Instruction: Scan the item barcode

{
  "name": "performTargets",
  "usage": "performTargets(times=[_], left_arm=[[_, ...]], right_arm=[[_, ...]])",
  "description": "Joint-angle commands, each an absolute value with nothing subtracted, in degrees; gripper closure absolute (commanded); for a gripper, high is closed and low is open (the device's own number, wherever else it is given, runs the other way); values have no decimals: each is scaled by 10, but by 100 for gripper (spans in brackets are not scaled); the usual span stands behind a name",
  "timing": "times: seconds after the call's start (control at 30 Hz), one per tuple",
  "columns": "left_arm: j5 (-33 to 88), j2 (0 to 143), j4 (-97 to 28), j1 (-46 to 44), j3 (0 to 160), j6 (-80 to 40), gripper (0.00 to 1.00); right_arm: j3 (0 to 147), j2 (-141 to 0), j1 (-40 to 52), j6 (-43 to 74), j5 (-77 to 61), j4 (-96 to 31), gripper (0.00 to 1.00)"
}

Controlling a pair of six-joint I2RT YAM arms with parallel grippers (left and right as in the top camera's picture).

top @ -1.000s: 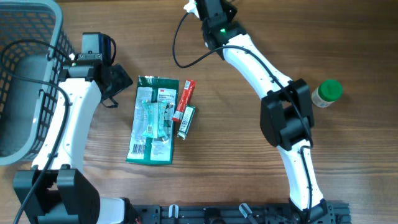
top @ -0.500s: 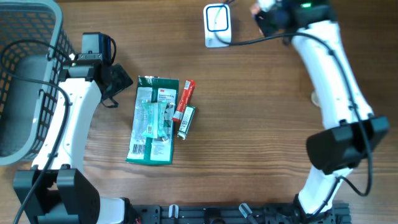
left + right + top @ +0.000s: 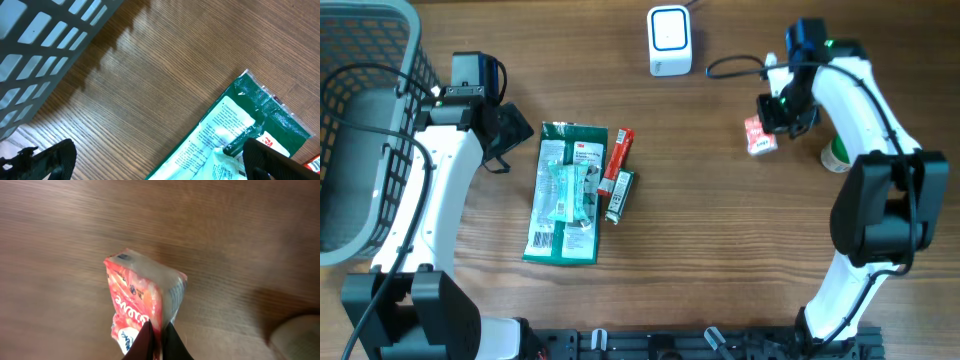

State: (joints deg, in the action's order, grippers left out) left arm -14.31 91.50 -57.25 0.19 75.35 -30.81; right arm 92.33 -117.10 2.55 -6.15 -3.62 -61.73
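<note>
Fingers of your right gripper pinch a red packet near the scanner. Your left gripper hangs spread wide.

The packet is red with white lettering. At nine o'clock stands a grey lattice basket. The central blister pack is dark green and white. At twelve o'clock, the scanner is white and blue-ringed. The table is brown wood-grain.
</note>
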Motion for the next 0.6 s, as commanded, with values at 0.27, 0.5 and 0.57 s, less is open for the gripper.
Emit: performTargets(times=[0.27,0.5,0.57], left_arm=[[-150,918,-573,4,749,-320,0],[-150,918,-573,4,749,-320,0],[-150,918,-573,4,749,-320,0]], right_arm=[[907,-1153,27,-28,14,-576,28],[944,-1117,36,-28,-95,-601,46],[938,-1117,44,-15,-120,-603,51]])
